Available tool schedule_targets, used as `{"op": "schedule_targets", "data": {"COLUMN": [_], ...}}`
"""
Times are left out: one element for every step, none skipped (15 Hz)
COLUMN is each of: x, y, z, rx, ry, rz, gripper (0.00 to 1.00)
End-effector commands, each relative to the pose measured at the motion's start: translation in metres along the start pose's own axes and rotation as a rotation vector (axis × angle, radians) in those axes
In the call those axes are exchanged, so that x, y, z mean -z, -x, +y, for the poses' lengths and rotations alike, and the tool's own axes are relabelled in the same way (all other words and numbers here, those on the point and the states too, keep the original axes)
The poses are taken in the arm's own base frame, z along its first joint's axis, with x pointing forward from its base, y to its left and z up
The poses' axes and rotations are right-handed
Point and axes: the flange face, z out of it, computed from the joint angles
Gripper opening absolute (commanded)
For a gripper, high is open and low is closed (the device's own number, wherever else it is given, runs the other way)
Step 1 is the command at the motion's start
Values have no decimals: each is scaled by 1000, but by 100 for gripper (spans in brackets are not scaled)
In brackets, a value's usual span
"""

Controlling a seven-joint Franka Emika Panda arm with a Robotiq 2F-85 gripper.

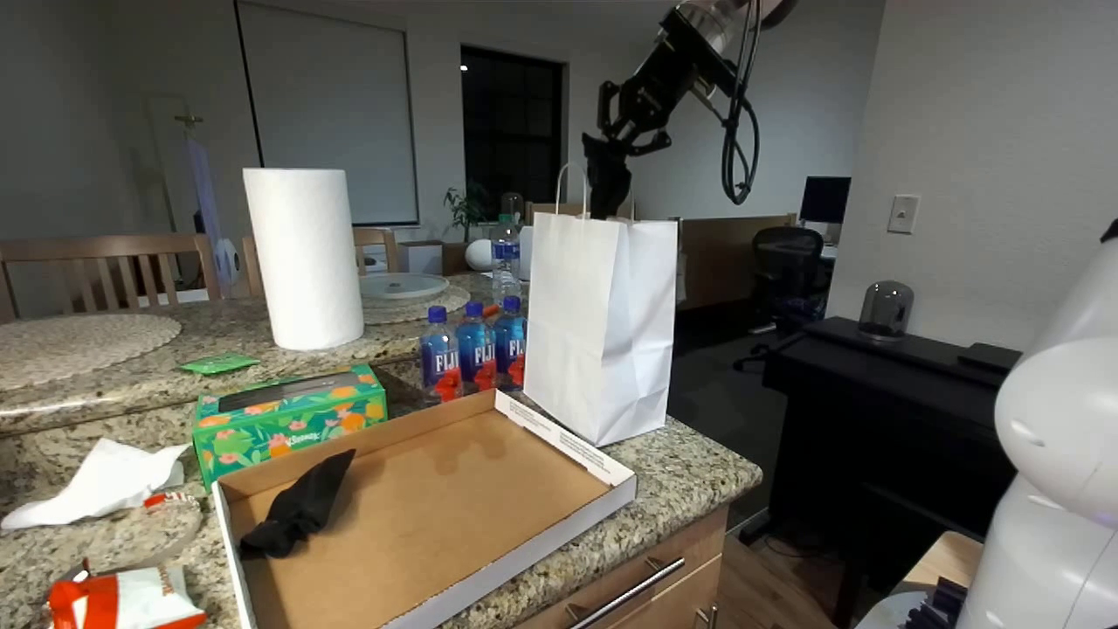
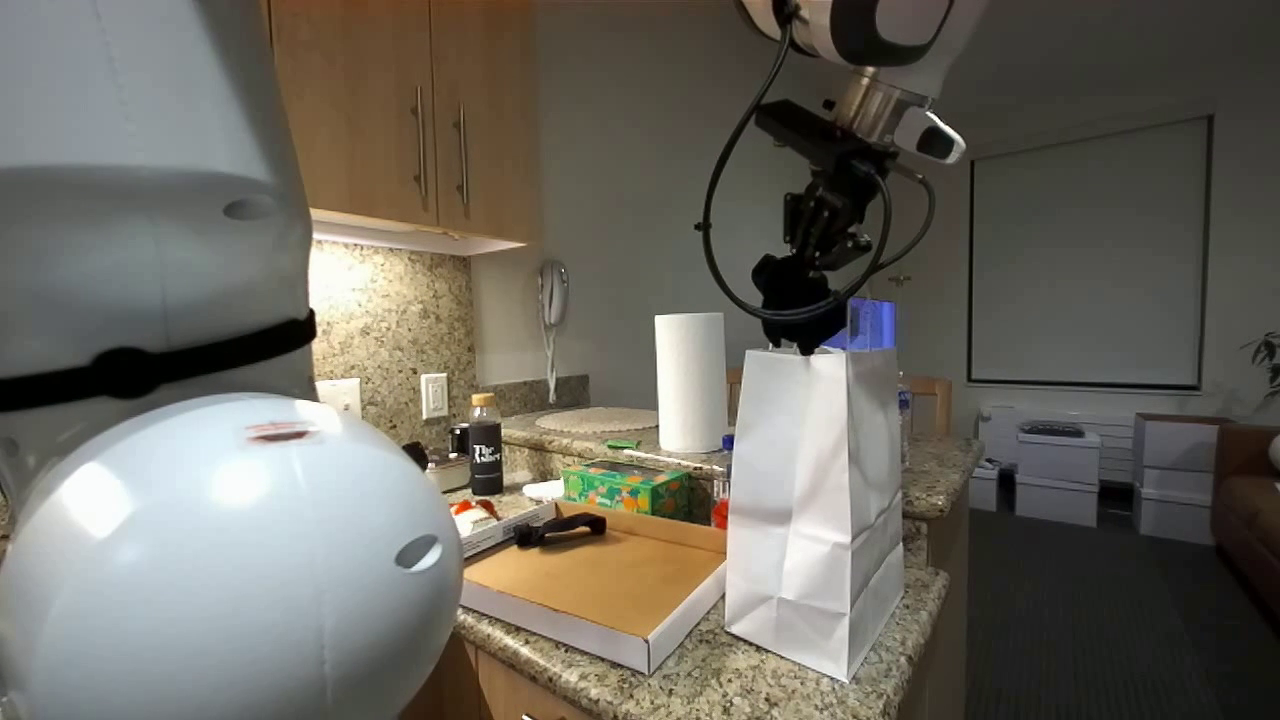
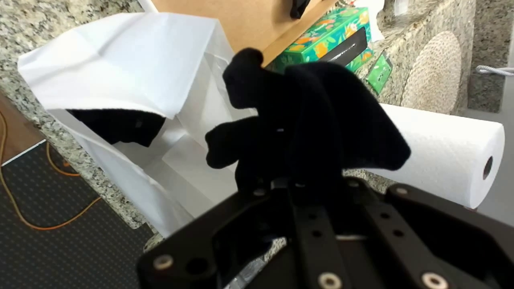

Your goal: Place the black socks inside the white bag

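- The jaws are pinched tight on a black sock (image 3: 341,112), up by the top of the white bag (image 1: 603,332).
- The bag stands up on the bench (image 1: 699,463).
- Some black cloth (image 3: 124,124) is down inside the bag.
- Another black sock (image 1: 301,507) lies in the flat box (image 1: 472,507), and that box sits beside the bag.
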Motion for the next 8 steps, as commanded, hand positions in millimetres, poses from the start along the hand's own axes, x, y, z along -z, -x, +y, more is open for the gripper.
{"op": "schedule_targets", "data": {"x": [-7,-8,-9,-10,-10,-10,-9,-8], "y": [-11,-13,-14,-15,-15,-15,-15,-15], "z": [0,1,1,0,0,-1,-3,-4], "rx": [-35,-40,-42,-42,-42,-40,-38,-35], "ry": [-25,-28,-31,-33,-35,-36,-36,-37], "rz": [22,28,32,34,38,42,45,48], "gripper": [8,36,38,43,50,55,63,68]}}
